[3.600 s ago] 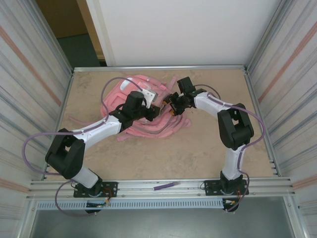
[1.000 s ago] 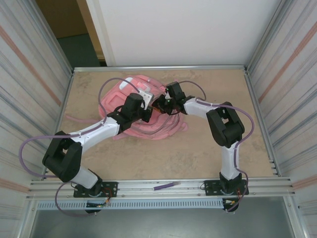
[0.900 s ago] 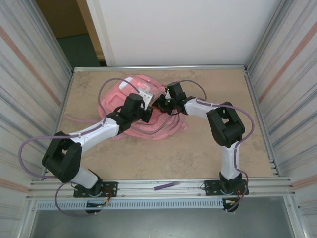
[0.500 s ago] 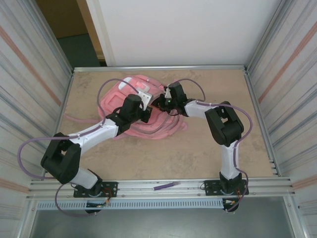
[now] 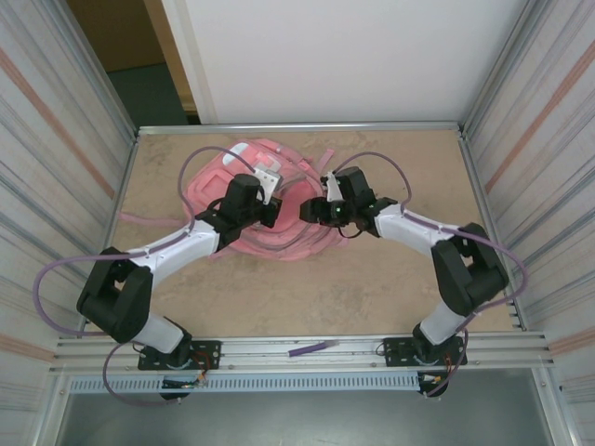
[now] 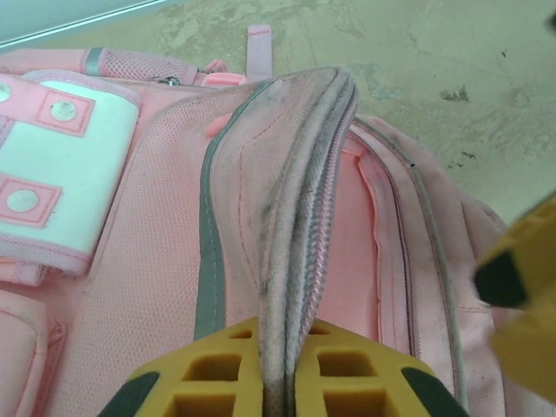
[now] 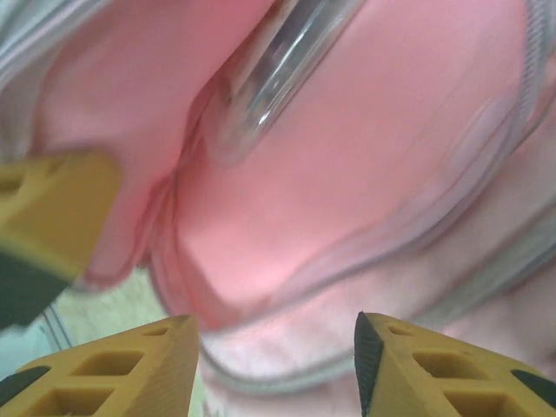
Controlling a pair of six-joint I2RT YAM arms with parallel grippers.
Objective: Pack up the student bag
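One beige, marbled table (image 5: 372, 288) carries everything, and on its far-left part lies the large pink fabric student bag (image 5: 279, 240), front pockets up, with the white patch pocket (image 5: 240, 151) at its far-left end. What the bag holds cannot be fully made out. The right wrist view gives blurred pink fabric (image 7: 347, 174) and a zip seam, with a clear, shiny object inside the bag. The left wrist view gives the outside of the bag (image 6: 130, 261), its zipped compartment held open, and its white pocket (image 6: 52, 182).

The left gripper (image 5: 275, 208) is pinched together on a raised ridge of the bag's zip edge, its yellow fingers (image 6: 217, 365) pressed against both sides of the fold. The right gripper (image 5: 312, 212) sits just beside it over the bag's middle. Its jaws stand apart (image 7: 274, 334) with nothing clamped between them.

Half a second earlier the right arm was folded closer in, its elbow nearer the table's middle. Now that elbow has swung out to the right and the gripper has drawn slightly nearward. The left gripper keeps its hold in about the same spot.

The bag's long axis runs diagonally, from far-left to near-right. A thin pink strap (image 5: 135, 219) trails off leftward. Which end is the top I cannot tell. A small purple strip (image 5: 311, 349) lies on the near rail.
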